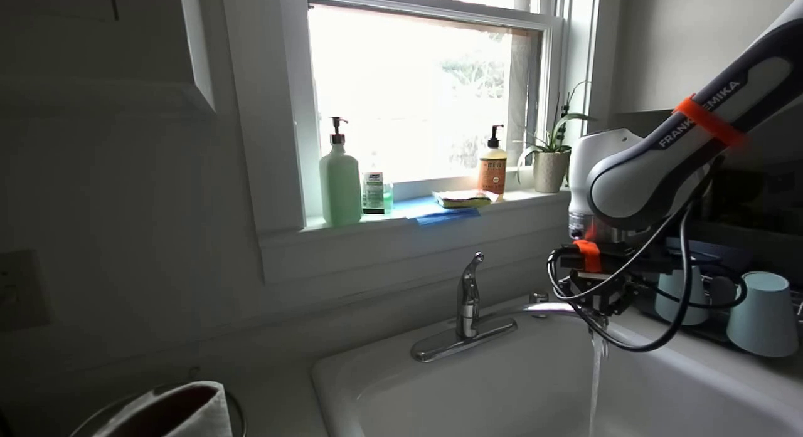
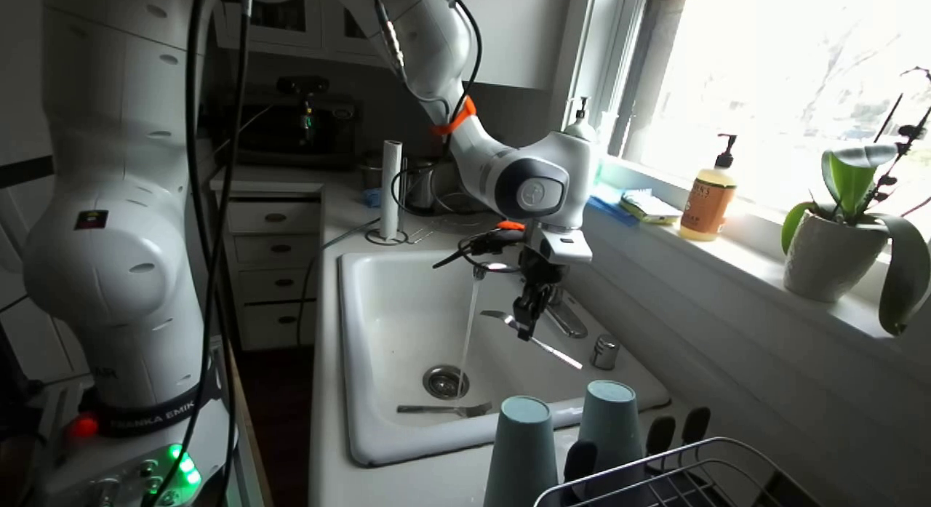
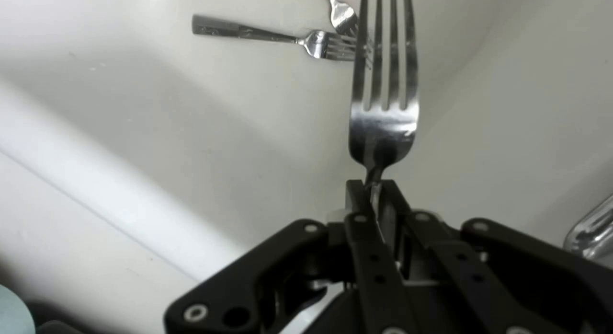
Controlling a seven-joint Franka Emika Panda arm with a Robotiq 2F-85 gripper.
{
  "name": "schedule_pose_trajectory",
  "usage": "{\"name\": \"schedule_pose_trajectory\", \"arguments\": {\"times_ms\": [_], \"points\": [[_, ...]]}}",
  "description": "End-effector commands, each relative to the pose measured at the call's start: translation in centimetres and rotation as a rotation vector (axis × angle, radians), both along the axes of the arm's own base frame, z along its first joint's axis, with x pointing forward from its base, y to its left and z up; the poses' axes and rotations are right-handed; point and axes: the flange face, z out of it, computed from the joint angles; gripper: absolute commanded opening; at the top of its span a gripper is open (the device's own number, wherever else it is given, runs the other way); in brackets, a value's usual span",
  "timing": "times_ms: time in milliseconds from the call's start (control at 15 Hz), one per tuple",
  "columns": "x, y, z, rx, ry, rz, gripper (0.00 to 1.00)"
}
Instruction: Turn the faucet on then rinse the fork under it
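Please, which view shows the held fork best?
The wrist view: the held fork appears large, four tines distinct. An exterior view shows its head and handle, but smaller; in an exterior view, I cannot make it out near the gripper.

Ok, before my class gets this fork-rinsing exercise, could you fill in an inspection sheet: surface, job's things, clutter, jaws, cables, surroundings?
Surface: white sink, a few small specks showing
Job's things: faucet on, water running; held fork near the stream, contact with water can't be told
Clutter: two loose forks in the sink; two pale blue cups upside down beside it
Jaws: closed on the held fork
Cables: black cable loop below the arm, passing in front of the spout in an exterior view
Surroundings: window; sill holding green bottle, orange soap bottle, potted plant
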Motion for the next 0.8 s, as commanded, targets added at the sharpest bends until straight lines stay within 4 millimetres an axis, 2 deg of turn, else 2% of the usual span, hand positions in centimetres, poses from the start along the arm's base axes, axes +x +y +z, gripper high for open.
{"name": "schedule_pose_trajectory", "arguments": {"times_ms": [0,600,733], "points": [[-0.4,2.3,0.1,0.003,0.014,0.035,0.03],[-0.7,6.4,-0.3,0.032,0.023,0.065,0.03],[-0.9,6.6,-0.4,0.025,0.023,0.054,0.03]]}}
